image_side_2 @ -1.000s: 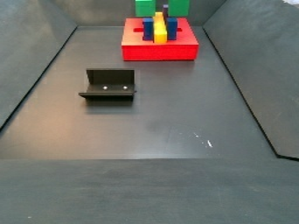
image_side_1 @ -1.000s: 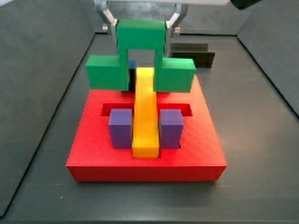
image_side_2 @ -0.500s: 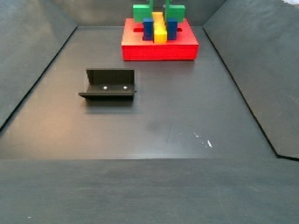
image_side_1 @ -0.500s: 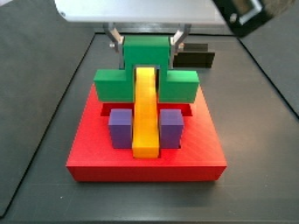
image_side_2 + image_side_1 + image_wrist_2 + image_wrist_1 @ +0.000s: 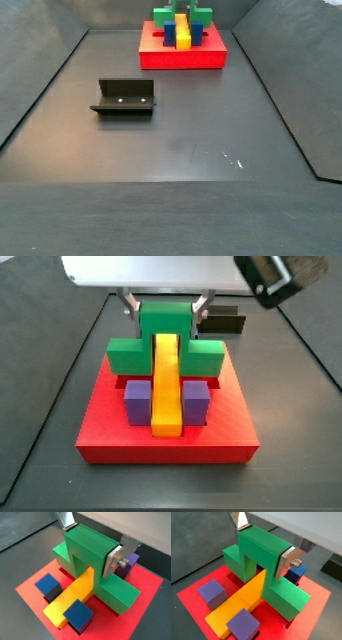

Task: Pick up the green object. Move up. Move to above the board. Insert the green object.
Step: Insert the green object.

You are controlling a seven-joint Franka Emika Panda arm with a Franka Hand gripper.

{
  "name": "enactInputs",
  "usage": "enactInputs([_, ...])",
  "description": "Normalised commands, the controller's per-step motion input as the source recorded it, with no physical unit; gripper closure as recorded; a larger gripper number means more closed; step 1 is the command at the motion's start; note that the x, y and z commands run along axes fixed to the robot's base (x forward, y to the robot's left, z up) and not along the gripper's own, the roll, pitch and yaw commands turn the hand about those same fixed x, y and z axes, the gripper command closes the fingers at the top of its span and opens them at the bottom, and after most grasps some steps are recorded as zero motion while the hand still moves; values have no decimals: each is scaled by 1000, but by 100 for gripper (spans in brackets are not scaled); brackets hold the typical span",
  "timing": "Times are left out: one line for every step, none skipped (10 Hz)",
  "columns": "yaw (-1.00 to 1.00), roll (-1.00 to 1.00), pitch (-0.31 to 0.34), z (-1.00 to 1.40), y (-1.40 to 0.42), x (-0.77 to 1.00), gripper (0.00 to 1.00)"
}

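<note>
**One green piece in my pincer, astride the yellow bar**

One green object [image 5: 261,567] sits between my two silver fingers [image 5: 290,561], which pinch its raised centre cube from both sides; my gripper [image 5: 166,304] stands over the middle of the board [image 5: 114,426]. The piece has three parts that I can count: the tall middle cube and two lower side cubes, one to the left and one to the right of the bar in a side view [image 5: 128,354]. Its arch straddles the one yellow bar [image 5: 166,381], which runs from near to far along the middle of the red slab. The side cubes are over the middle of the slab; whether they rest fully in the recess I cannot tell.

Two purple cubes [image 5: 138,402] flank the bar on the near side of the green piece, one on each side, close against the yellow. In a wrist view a blue cube [image 5: 295,573] shows just behind my finger.

One fixture [image 5: 124,97] stands on the dark floor, well apart from the board, nearer and to the left in a side view.
</note>
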Motion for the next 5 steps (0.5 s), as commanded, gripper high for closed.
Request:
enactInputs([0,56,-74,-240,0,0,100])
enactInputs([0,40,-69,-197,0,29,100])
enactInputs([0,36,-60,-160,0,14,100])
enactInputs([0,39,-49,-114,-11,3,100])
enactInputs([0,43,-26,-77,-34,0,100])
